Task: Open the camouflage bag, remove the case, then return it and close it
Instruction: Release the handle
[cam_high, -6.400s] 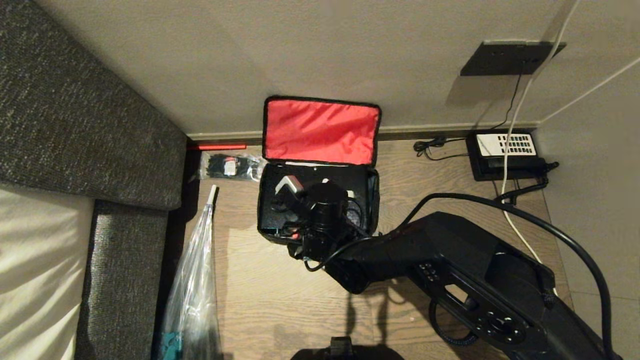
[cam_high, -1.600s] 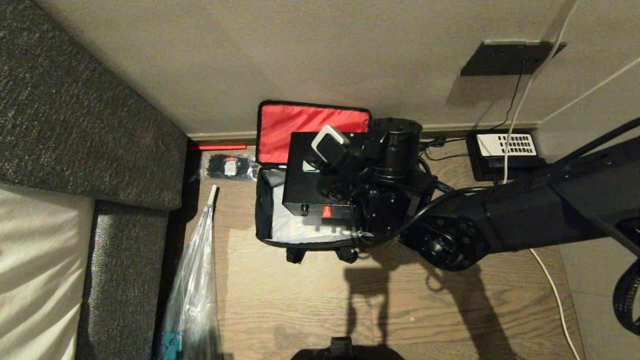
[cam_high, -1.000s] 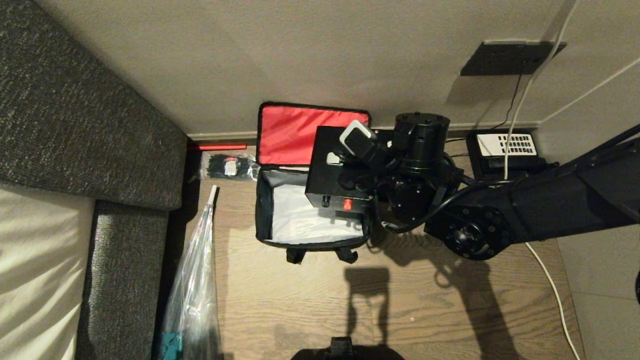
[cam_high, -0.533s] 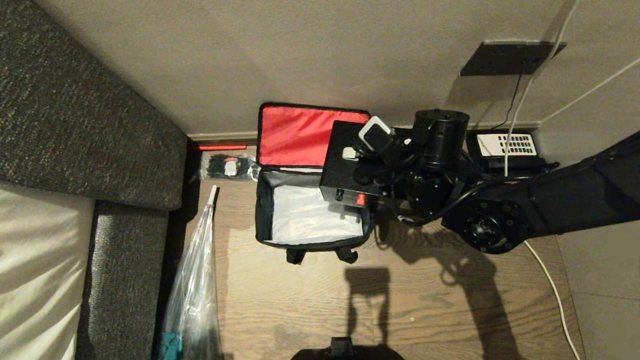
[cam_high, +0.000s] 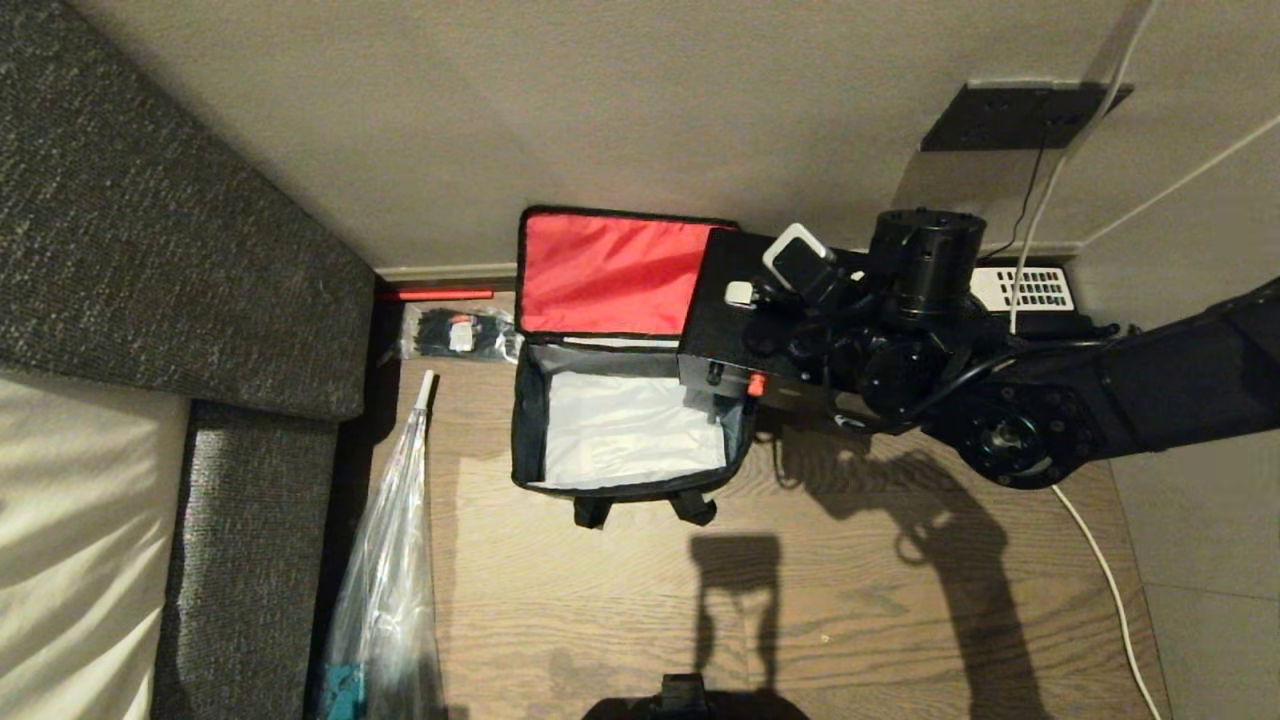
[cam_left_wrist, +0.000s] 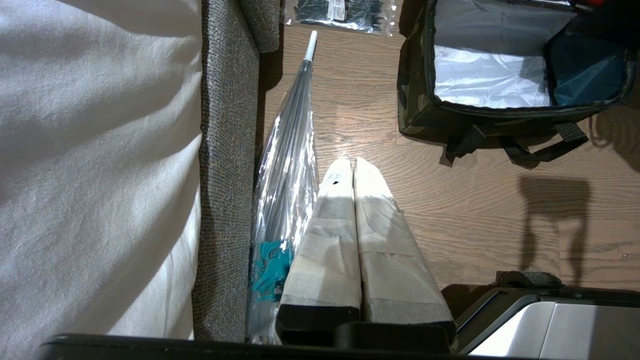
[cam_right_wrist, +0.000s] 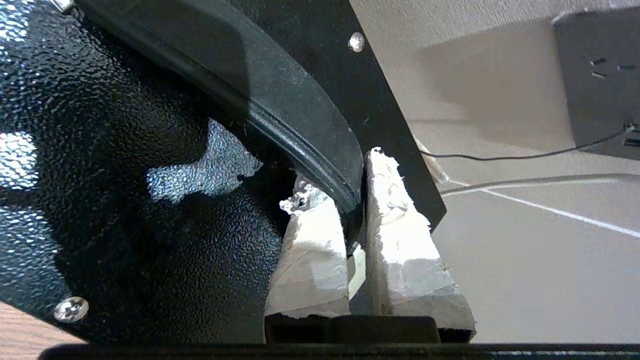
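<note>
The camouflage bag (cam_high: 522, 430) stands open on the wooden floor by the wall. Its red-lined lid (cam_high: 605, 275) leans back against the wall, and the pale silvery inside (cam_left_wrist: 492, 75) holds nothing. The black case (cam_high: 720, 335) hangs in the air over the bag's right end, a small red mark on its near side. My right gripper (cam_right_wrist: 352, 175) is shut on the case's curved black handle (cam_right_wrist: 300, 125), one taped finger on each side of it. My left gripper (cam_left_wrist: 350, 167) is parked low over the floor, shut with nothing in it.
A clear folded umbrella (cam_high: 390, 560) lies along the grey sofa (cam_high: 150, 250) at the left. A packet of black ties (cam_high: 460, 333) sits by the bag's far left corner. A black telephone (cam_high: 1030, 295) and a white cable (cam_high: 1100, 570) are at the right, near the wall.
My right arm has lifted the case out of the bag and carried it steadily rightward and toward the wall. The bag's inside now shows. The left arm has not moved.
</note>
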